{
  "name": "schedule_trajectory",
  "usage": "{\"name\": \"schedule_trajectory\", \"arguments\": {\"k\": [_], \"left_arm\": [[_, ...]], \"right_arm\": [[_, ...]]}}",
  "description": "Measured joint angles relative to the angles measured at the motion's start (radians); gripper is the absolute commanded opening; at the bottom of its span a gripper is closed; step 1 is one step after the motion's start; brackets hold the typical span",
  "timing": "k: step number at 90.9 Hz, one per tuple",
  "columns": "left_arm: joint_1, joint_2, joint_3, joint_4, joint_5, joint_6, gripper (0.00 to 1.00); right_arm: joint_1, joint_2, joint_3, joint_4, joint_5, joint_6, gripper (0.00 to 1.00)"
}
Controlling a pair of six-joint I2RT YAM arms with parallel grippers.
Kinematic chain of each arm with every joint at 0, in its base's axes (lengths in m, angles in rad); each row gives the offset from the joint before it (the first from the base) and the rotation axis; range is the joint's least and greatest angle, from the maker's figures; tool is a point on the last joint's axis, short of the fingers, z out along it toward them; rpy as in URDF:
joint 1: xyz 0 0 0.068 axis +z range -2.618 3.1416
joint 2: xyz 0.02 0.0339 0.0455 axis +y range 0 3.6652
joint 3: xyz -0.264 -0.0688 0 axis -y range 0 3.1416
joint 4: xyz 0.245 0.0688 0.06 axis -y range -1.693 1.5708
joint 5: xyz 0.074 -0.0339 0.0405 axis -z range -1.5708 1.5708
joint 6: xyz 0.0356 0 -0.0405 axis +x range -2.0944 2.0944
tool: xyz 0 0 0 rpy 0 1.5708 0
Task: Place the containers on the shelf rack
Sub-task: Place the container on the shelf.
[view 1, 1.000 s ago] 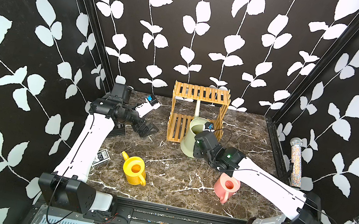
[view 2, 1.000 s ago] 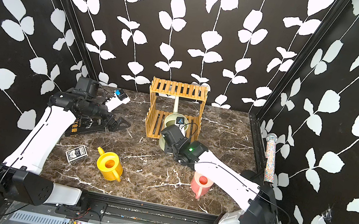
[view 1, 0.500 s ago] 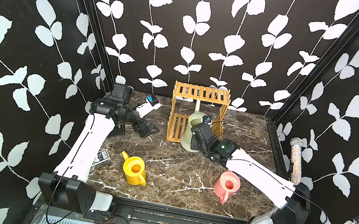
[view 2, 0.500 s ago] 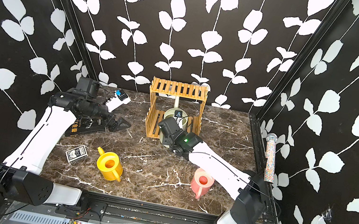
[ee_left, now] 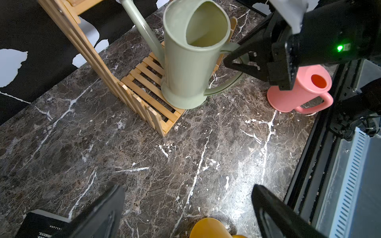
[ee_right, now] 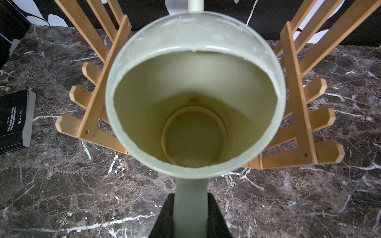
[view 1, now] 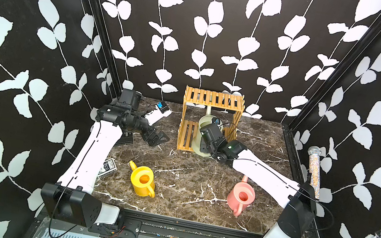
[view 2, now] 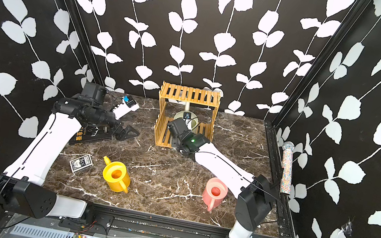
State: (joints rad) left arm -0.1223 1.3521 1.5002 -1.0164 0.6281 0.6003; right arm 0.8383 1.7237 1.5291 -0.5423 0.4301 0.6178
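The pale green long-spouted can (view 1: 201,123) (view 2: 181,116) (ee_left: 185,68) stands on the front of the bamboo shelf rack's (view 1: 214,99) (view 2: 190,95) (ee_right: 292,82) lower tier, its base over the front edge and its spout pointing back. My right gripper (view 1: 206,145) (ee_left: 237,59) (ee_right: 190,197) is shut on its handle. The yellow can (view 1: 143,180) (view 2: 117,175) (ee_left: 208,226) and the pink can (view 1: 241,197) (view 2: 215,191) (ee_left: 299,88) stand on the marble near the front. My left gripper (view 1: 158,139) (view 2: 128,132) (ee_left: 187,191) hangs open and empty left of the rack.
A black book (view 2: 91,134) (ee_right: 14,119) lies under the left arm. A card deck (view 1: 108,166) (view 2: 81,162) sits left of the yellow can. A glittery microphone (view 1: 315,170) leans on the right wall.
My right arm has carried the green can back and left, from in front of the rack onto its lower tier. The left arm has not moved.
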Motion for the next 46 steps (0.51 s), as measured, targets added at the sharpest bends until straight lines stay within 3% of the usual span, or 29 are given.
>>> {"name": "schedule_trajectory", "arguments": {"k": [46], "left_arm": [[-0.002,0.002,-0.012,0.013,0.002,-0.008,0.98]], "right_arm": [[-0.058,0.087,0.107,-0.002,-0.049,-0.023,0.07]]}}
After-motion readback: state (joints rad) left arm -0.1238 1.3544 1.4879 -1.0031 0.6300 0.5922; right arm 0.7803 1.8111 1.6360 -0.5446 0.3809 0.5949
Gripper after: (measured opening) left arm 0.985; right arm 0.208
